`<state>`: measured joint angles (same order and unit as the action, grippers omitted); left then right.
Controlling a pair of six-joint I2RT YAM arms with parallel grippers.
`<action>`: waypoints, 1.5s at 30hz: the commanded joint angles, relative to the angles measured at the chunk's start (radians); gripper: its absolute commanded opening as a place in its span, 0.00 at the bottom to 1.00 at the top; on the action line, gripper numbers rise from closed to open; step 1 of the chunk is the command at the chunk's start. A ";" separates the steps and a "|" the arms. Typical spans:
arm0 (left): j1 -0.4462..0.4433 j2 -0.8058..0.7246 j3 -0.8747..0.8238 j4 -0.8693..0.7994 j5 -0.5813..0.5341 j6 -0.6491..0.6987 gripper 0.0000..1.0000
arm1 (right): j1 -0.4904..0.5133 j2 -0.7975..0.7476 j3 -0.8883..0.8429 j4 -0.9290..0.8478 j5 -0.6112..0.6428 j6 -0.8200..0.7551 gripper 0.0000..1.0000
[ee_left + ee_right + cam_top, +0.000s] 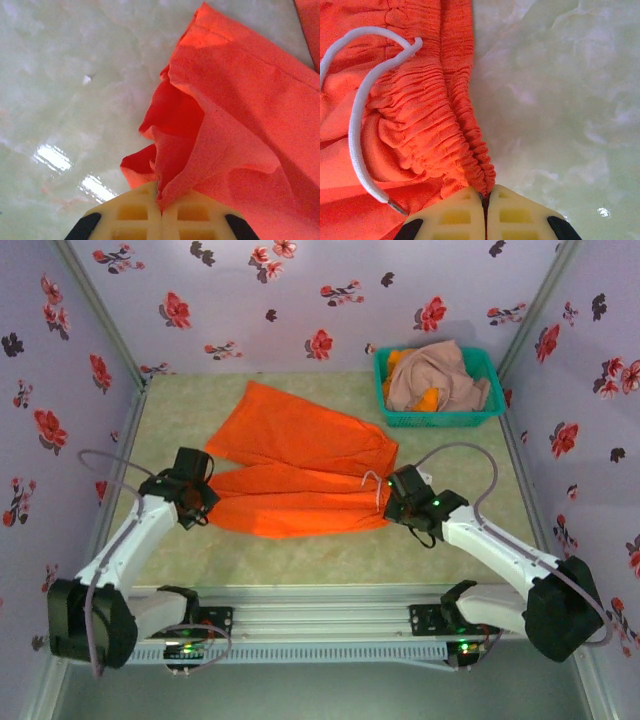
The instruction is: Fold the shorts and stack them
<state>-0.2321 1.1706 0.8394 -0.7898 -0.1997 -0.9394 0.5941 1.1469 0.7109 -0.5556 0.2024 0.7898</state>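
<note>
The orange shorts point(300, 465) lay spread at the table's centre. The left gripper point(208, 503) was pinched tight on their leg hem at nine o'clock, and the right gripper point(387, 504) was clamped on the elastic waistband point(465, 130) at three o'clock. Bare table point(300, 560) lay open toward six o'clock. The teal basket point(440, 421), holding pink-beige shorts point(445, 375), sat at one o'clock.

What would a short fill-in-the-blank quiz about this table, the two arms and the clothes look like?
1. The right gripper pinches the shorts by their gathered elastic ____.
2. The drawstring lying on them is ____ in colour.
3. The left gripper is shut on the other end of the same ____ shorts.
4. The pink-beige cloth lies in the teal ____ at the far right corner.
Missing words: waistband; white; orange; basket.
</note>
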 commanded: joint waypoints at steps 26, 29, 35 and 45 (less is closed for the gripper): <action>0.084 0.737 0.496 0.176 0.259 0.193 0.48 | 0.002 0.187 0.091 0.014 0.027 0.013 0.00; 0.103 0.648 0.469 0.184 0.263 0.179 0.65 | 0.003 0.191 0.090 0.024 0.016 0.017 0.00; 0.195 0.451 0.362 0.158 0.257 0.119 0.83 | 0.004 0.196 0.081 0.053 0.002 0.022 0.00; 0.226 0.201 0.028 0.247 0.381 -0.060 0.81 | 0.003 0.212 0.084 0.080 -0.019 0.022 0.00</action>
<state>-0.0029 1.4025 0.9649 -0.5808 0.0933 -0.9073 0.5949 1.3476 0.7982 -0.5037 0.1967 0.7948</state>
